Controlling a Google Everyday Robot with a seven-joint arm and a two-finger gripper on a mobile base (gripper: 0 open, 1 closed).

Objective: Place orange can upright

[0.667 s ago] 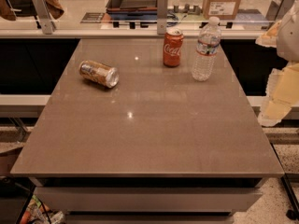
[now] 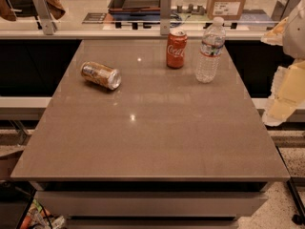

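Orange can (image 2: 100,75) lies at our ten o'clock, red can (image 2: 176,48) and bottle (image 2: 210,50) at one; gripper (image 2: 285,92) at three, open and empty

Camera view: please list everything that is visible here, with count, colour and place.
Mottled orange-tan metal drink can: one, orange and pale, lying on its side, table's left rear.
Red cylindrical Coca-Cola can: one, red, upright, rear centre.
Clear plastic water bottle: one, transparent, upright, right of the red can.
Smooth flat-topped table: one, grey-brown, centre.
Brown cardboard box: one, brown, behind the table.
End effector: one, pale cream, right edge, beside the table.
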